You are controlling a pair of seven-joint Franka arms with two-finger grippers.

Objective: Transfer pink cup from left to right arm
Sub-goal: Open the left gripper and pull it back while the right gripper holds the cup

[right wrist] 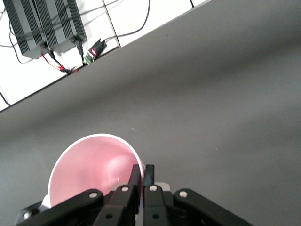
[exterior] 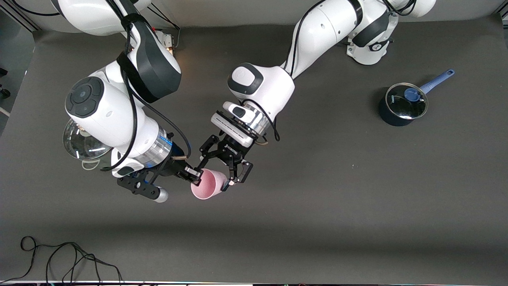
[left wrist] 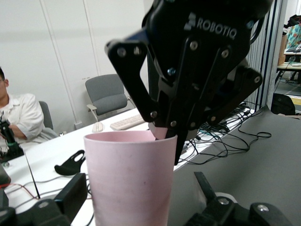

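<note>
The pink cup (exterior: 207,184) is held in the air over the bare middle of the grey table (exterior: 317,198), about upright with its open mouth turned toward the front camera. It is pinched at the rim by the right gripper (exterior: 195,175), whose fingers are pressed together on the cup wall, one inside the mouth and one outside, as seen in the right wrist view, where the cup's pink interior (right wrist: 91,167) is shown just past the closed fingertips (right wrist: 141,181). The left gripper (exterior: 224,174) is set around the cup's base end with its fingers spread apart, standing off the cup's sides; in the left wrist view the cup (left wrist: 129,181) is seen between the two parted fingers (left wrist: 70,195), with the right gripper (left wrist: 162,134) clamped on its rim above. A dark saucepan (exterior: 403,105) with a blue handle and a glass lid is stood on the table toward the left arm's end, well apart from the cup
</note>
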